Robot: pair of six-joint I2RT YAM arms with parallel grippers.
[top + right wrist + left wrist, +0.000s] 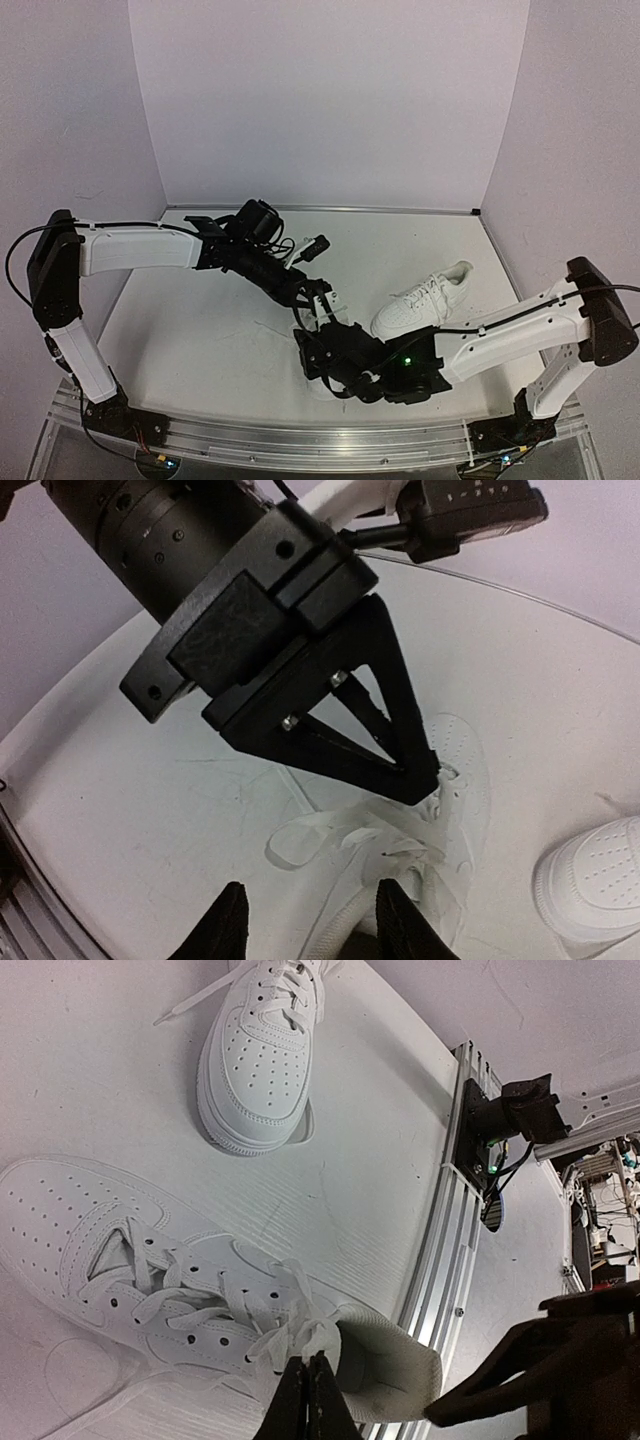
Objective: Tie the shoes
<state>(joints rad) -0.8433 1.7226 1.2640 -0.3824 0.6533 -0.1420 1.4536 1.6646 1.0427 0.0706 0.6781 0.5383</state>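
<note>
Two white sneakers lie on the table. The near shoe [120, 1250] lies under both grippers, mostly hidden by them in the top view; its laces [215, 1295] are loose. The far shoe [424, 300] lies to the right, also seen in the left wrist view [262, 1055] and the right wrist view [598, 878]. My left gripper [308, 1365] is shut on a bunched piece of lace at the near shoe's tongue, also seen in the right wrist view [425, 772]. My right gripper [312, 925] is open, its fingers either side of the shoe's heel end, above a lace loop [300, 842].
An aluminium rail [447, 1230] runs along the table's near edge, close to the near shoe's heel. The right arm's base [508, 1110] is clamped to it. White walls enclose the table at the back and both sides. The two grippers are very close together at mid-table [318, 325].
</note>
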